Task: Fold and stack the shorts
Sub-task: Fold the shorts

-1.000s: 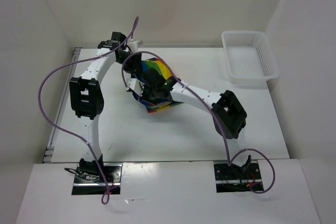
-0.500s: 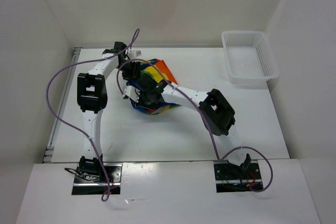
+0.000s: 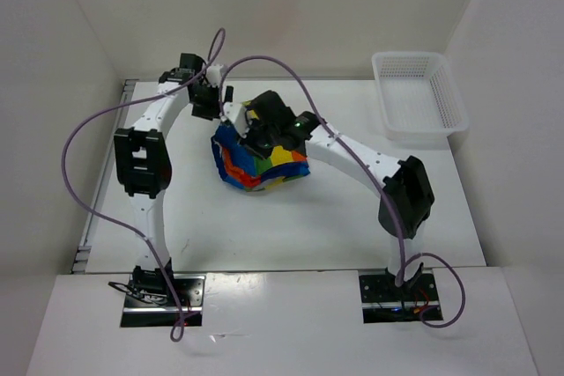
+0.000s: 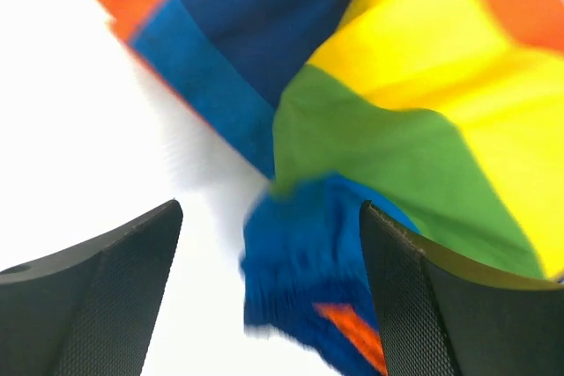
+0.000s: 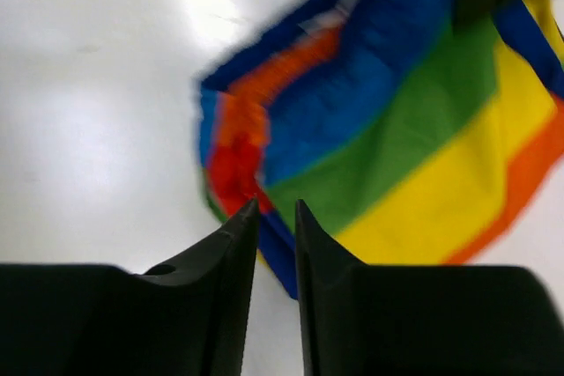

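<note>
**A:** One pair of shorts [image 3: 251, 169], and where exactly?

**B:** On the table [image 3: 291, 226], nearer its far edge than its near edge and somewhat left of centre. The pair is bunched into a rough lump, not spread flat.

**A:** Which stripes show?

**B:** From above, blue, navy, orange and red show on the lump's left side, with yellow and green towards the right. The left wrist camera sees the shorts [image 4: 397, 129] as broad green and yellow bands. A crumpled blue edge with a scrap of orange lies nearest the lens. The right wrist camera sees the shorts [image 5: 397, 129] lying below it, blurred, with the stripes running from blue through green and yellow to orange.

**A:** Is either tool holding the cloth?

**B:** Neither, as far as I can see. The left gripper [image 4: 269, 209] has its fingers [image 4: 97, 305] spread wide. The cloth seen between them lies beyond the tips and is not pinched. From above, it hangs just off the lump's far-left side.

**A:** And the other?

**B:** The right gripper [image 5: 275, 207] is above the far part of the lump. Its fingers [image 5: 220, 288] stand only a narrow slit apart with nothing in the slit. How high either one is above the cloth, I cannot tell.

**A:** Anything else on the table?

**B:** A white mesh basket [image 3: 421, 136] stands at the far right corner, well apart from the shorts.
</note>
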